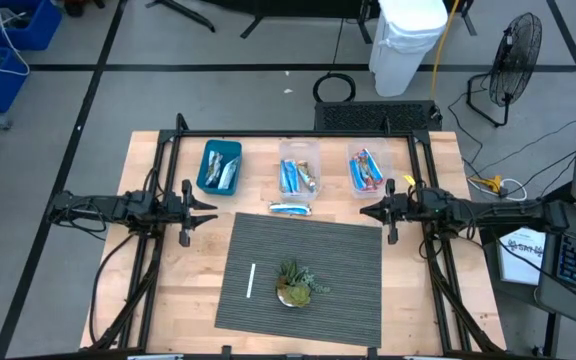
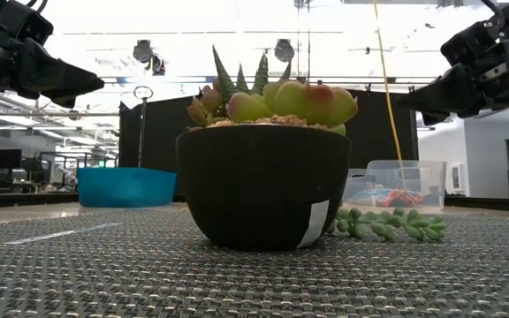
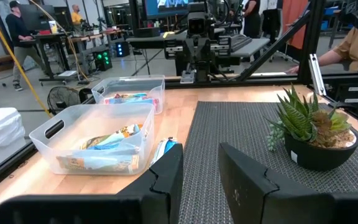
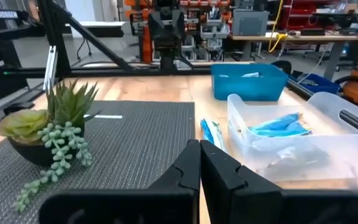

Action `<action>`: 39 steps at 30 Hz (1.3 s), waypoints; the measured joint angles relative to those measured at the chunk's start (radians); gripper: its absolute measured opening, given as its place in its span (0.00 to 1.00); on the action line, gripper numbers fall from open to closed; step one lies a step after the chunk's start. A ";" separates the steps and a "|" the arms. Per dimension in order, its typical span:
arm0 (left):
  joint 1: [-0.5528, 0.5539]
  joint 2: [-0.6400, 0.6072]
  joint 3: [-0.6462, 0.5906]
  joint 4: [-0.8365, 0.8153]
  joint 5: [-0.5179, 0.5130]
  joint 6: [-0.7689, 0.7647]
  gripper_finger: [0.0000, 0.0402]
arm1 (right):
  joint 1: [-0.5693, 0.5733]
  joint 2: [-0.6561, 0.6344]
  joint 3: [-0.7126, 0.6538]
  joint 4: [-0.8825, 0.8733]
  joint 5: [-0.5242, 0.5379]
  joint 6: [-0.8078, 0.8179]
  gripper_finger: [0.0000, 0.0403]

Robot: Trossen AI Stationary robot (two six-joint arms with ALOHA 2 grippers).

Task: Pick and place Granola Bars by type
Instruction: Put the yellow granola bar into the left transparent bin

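My wooden counter (image 1: 148, 300) carries a grey woven mat (image 1: 348, 260). Along the far edge sit three bins: blue bin (image 1: 206, 170) with silvery bars, middle clear bin (image 1: 299, 152) with blue and tan Granola Bars (image 1: 290, 178), right clear bin (image 1: 369, 152) with red-and-blue ones. My left tool (image 1: 212, 207) hovers beside the mat, fingers apart, empty. My right tool (image 1: 364, 211) hovers opposite, fingers pressed together, empty. One silvery-blue bar (image 1: 290, 209) lies loose just before the middle bin.

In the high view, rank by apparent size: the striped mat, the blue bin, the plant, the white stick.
1. Striped mat, far the largest.
2. Blue bin.
3. Plant.
4. White stick, smallest: about as long as the plant is wide, but very thin.
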 joint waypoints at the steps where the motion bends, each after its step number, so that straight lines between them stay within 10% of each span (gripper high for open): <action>1: 0.000 0.000 0.000 0.000 0.000 0.000 0.27 | 0.000 -0.004 0.000 0.000 0.000 0.000 0.00; 39: 0.000 0.000 0.000 -0.011 -0.135 -0.495 0.27 | 0.002 -0.010 -0.002 -0.115 0.108 0.072 0.00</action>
